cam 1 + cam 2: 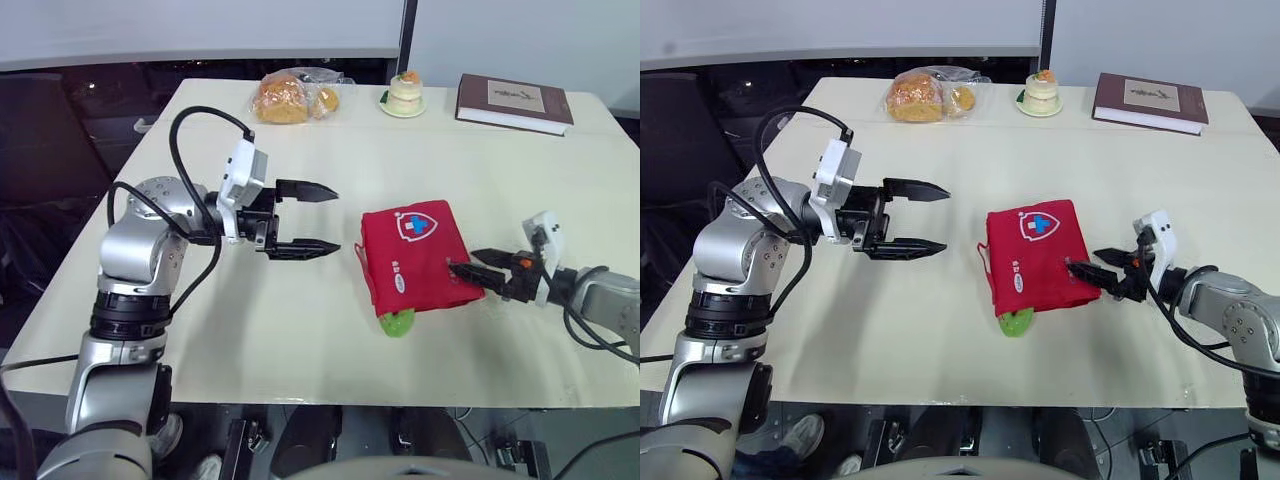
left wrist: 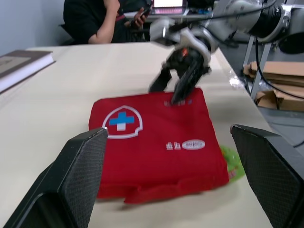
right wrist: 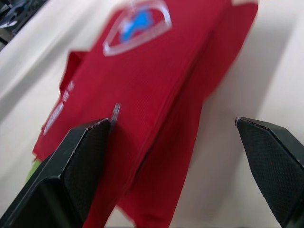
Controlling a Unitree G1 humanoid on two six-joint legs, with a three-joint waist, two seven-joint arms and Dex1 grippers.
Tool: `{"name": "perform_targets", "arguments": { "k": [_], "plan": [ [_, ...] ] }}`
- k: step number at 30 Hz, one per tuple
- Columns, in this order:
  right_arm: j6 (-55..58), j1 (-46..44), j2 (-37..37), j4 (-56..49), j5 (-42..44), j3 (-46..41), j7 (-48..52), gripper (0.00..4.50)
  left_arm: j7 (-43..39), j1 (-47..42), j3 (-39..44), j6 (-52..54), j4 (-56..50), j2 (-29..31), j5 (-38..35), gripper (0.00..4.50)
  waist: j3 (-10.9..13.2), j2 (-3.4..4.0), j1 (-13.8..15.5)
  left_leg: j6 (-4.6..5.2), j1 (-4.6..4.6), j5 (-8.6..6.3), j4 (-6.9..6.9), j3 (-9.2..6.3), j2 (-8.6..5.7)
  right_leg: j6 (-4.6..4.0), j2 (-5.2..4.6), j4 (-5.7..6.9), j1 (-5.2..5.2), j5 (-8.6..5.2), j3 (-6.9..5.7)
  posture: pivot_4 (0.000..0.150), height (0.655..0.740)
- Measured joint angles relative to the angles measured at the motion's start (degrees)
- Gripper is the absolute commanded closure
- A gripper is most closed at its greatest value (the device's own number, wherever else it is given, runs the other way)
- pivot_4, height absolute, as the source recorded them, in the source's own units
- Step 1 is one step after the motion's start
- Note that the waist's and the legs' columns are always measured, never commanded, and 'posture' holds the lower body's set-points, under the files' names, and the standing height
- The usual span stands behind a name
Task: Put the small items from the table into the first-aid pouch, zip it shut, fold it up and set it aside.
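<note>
The red first-aid pouch (image 1: 415, 256) lies flat near the table's middle, a white shield with a blue cross on top. A green item (image 1: 397, 322) pokes out from under its near edge. My right gripper (image 1: 472, 268) is open at the pouch's right edge, one fingertip over the red fabric; the right wrist view shows the pouch (image 3: 142, 104) close up, a small metal zip pull (image 3: 114, 113) beside one finger. My left gripper (image 1: 322, 220) hovers open to the left of the pouch, apart from it, with nothing between its fingers.
At the table's far side sit a bag of bread (image 1: 292, 96), a small cake on a plate (image 1: 404, 94) and a brown book (image 1: 514, 103). A seated person (image 2: 102, 19) shows beyond the table in the left wrist view.
</note>
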Motion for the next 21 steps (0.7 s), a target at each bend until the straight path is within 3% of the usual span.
{"name": "perform_targets", "arguments": {
  "k": [2,5,9,12,17,21],
  "plan": [
    [2.7,0.0,0.3,-0.1,0.7,1.8,0.1,0.00,1.1,0.0,0.0,0.2,-0.4,0.0,-0.4,0.10,0.0,0.00,-0.1,0.00,0.03,0.00,0.00,0.01,0.02,0.00,0.03,0.02,0.00,0.00,0.00,0.150,0.7289],
    [5.2,0.0,2.4,-0.1,1.2,2.5,-1.3,1.20,2.4,0.0,-0.1,0.4,-1.0,0.0,-0.5,0.00,0.0,0.00,-0.3,0.00,0.04,0.00,0.00,0.00,0.07,0.00,0.10,0.06,-0.02,0.00,0.00,0.150,0.7289],
    [7.9,0.0,4.3,-0.1,3.1,0.2,-3.5,3.47,3.1,-0.1,-0.1,0.4,-0.9,0.0,-0.5,0.00,0.0,0.00,-0.3,0.00,0.04,0.00,0.00,0.02,0.06,0.00,0.11,0.04,-0.02,0.00,0.01,0.150,0.7289],
    [10.1,-1.6,8.5,1.4,7.0,-4.8,-8.1,4.36,3.4,-1.7,-0.3,-0.9,1.1,-1.0,-0.4,0.00,0.0,0.00,-0.2,-0.01,0.04,0.01,0.00,0.03,0.06,0.00,0.11,0.04,-0.03,0.00,0.03,0.150,0.7289],
    [8.3,-7.2,17.4,5.5,10.6,-14.5,-20.8,4.49,5.3,-5.3,-0.5,-4.0,5.8,-3.7,-0.1,0.00,0.0,-0.02,-0.1,-0.02,0.02,0.01,0.00,0.05,0.05,0.01,0.13,0.06,-0.07,0.01,0.05,0.150,0.7289],
    [-2.0,-12.7,23.7,11.4,7.5,-20.5,-31.7,4.49,8.0,-7.7,-0.4,-4.4,8.1,-5.4,0.2,0.00,0.0,0.00,-0.1,-0.03,-0.02,0.02,-0.02,0.11,0.03,0.01,0.13,0.13,-0.15,0.01,0.09,0.150,0.7289]
  ]
}}
